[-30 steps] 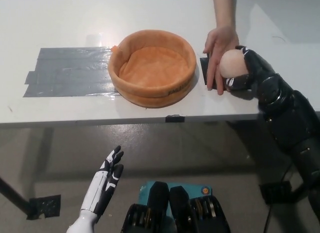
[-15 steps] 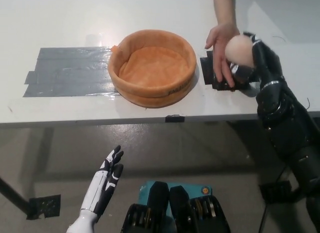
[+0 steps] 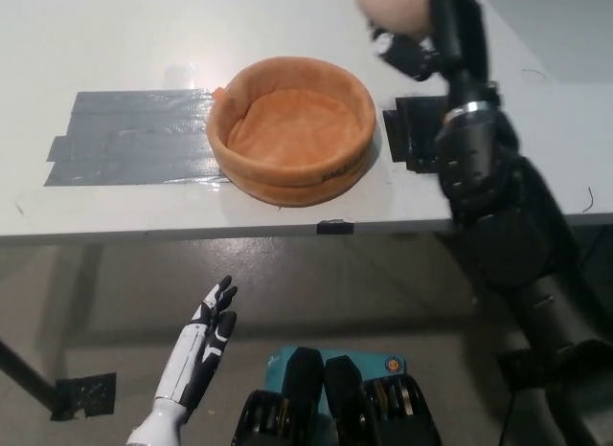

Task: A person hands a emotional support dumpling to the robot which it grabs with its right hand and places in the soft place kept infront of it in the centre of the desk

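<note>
Grey tape: a wide patch (image 3: 134,149) lay on the white desk (image 3: 115,44), left of the soft orange bed (image 3: 292,130); a black patch (image 3: 414,132) lay to its right.
Bed: empty, in the desk's centre.
Dumpling: the pale dumpling (image 3: 393,6) was at the picture's top edge, beyond the bed's right rim.
Right hand: the black hand (image 3: 426,34) was clasped around the dumpling, raised above the desk.
Left hand: the white hand (image 3: 206,336) rested below the desk edge, fingers spread, holding nothing.
</note>
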